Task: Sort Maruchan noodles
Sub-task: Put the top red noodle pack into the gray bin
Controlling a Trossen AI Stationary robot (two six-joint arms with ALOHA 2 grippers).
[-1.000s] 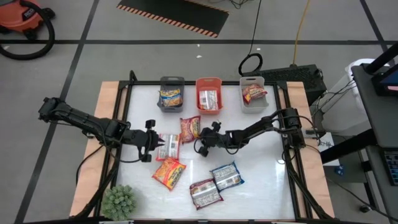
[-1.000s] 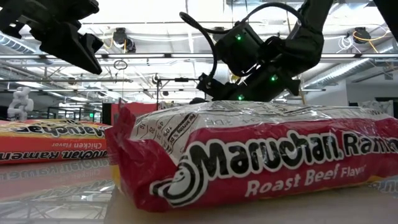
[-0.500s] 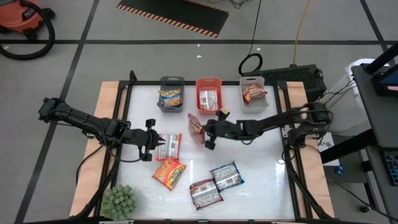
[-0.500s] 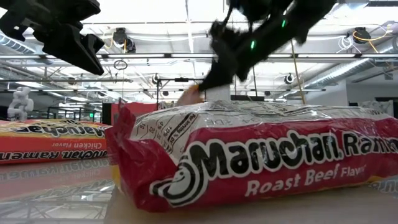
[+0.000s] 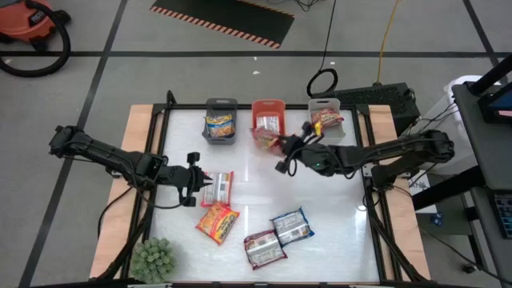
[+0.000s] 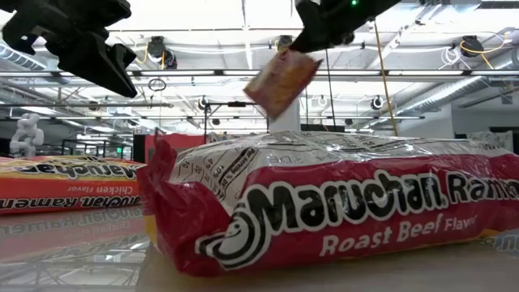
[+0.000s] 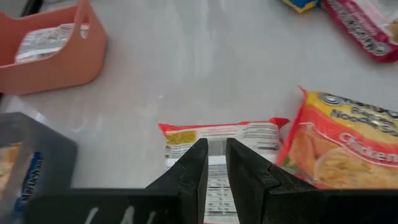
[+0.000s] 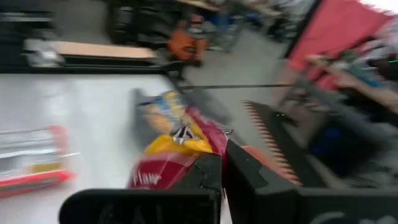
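Observation:
My right gripper is shut on a red-and-yellow noodle packet, held in the air just in front of the orange bin. In the low view this packet hangs tilted below the gripper. My left gripper hovers over the left-middle part of the table. Its fingers stand a narrow gap apart above a red-silver packet that lies flat. It touches nothing. My right gripper pinches the packet by one end between its two fingers. The fingers reach in almost level from the table's right side. The packet is lifted clear and hangs tilted, its free end lowest.
Three bins stand along the far edge: a grey one, the orange one, and a pale one, each with a packet inside. Loose packets lie near the front: orange-yellow, red-silver, blue. A small plant stands at the near-left corner.
My right gripper has risen and gone toward the far edge and the orange bin, rolling as it went. The red-and-yellow packet, which lay on the table's middle, is now lifted clear and hangs from the fingers.

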